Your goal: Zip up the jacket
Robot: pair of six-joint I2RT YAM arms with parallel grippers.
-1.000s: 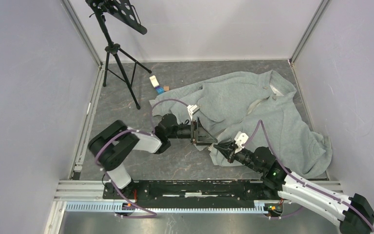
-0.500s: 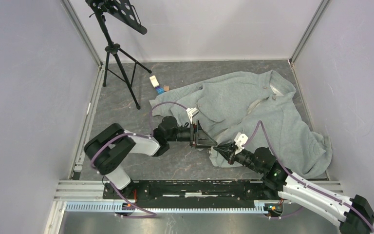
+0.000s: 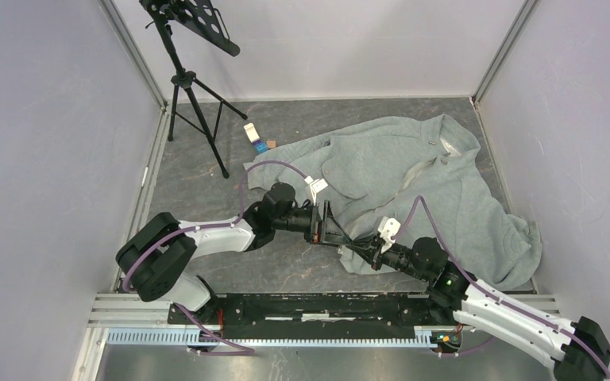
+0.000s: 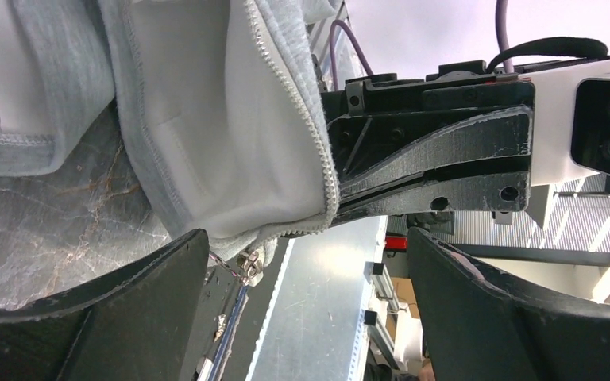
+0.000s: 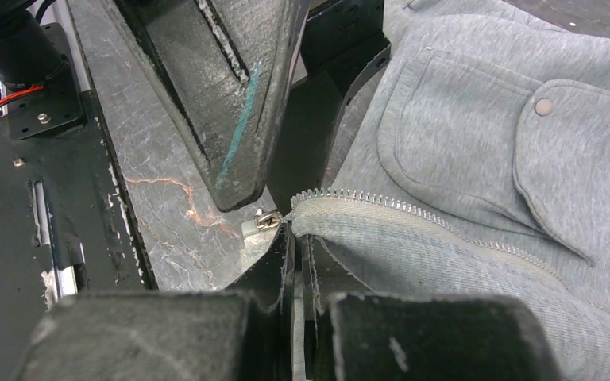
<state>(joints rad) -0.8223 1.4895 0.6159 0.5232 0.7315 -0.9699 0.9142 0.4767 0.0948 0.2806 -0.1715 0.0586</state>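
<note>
On the marbled surface (image 3: 206,151), the jacket (image 3: 413,182) is spread right of centre, its near hem corner pinched by the right gripper (image 3: 348,247), fingers closed; the zipper slider (image 4: 246,266) is framed between the wide-open fingers of the left gripper (image 4: 302,286).

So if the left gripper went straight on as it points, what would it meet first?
Probably the zipper corner of the jacket, pinched by the right gripper; it sits between the open jaws of the left gripper. Depth is unclear.
</note>
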